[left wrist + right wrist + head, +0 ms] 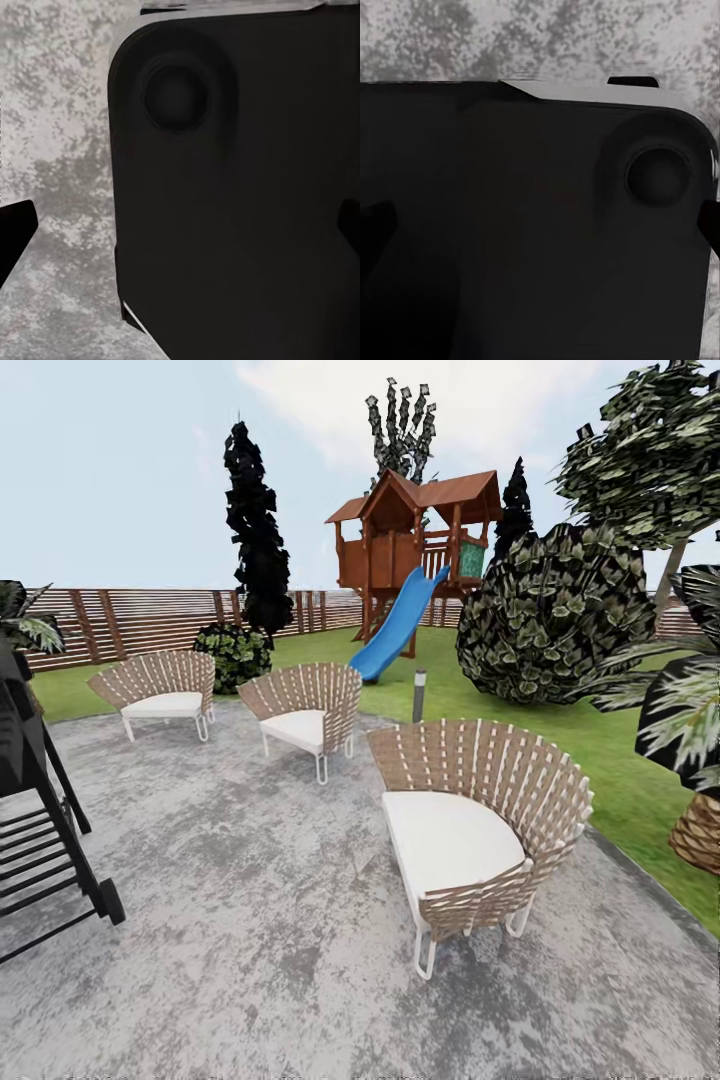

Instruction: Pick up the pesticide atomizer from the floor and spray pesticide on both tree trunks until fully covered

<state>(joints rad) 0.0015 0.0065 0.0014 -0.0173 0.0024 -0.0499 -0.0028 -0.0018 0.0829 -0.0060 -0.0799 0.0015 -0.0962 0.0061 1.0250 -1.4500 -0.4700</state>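
Head view: grey mottled patio [250, 940], lawn [600, 760] behind it, slat fence [140, 615] at the back. Three woven chairs [470, 830] on the patio, playhouse with blue slide [400, 622] and a round bush [560, 615] on the grass. Black grill cart [40, 830] at left. No atomizer spotted here.

Left wrist: dark robot body [240, 195] over patio; left gripper [187, 232] fingertips at frame edges, jaws apart.

Right wrist: same dark body [532, 225]; right gripper [540, 225] jaws apart.
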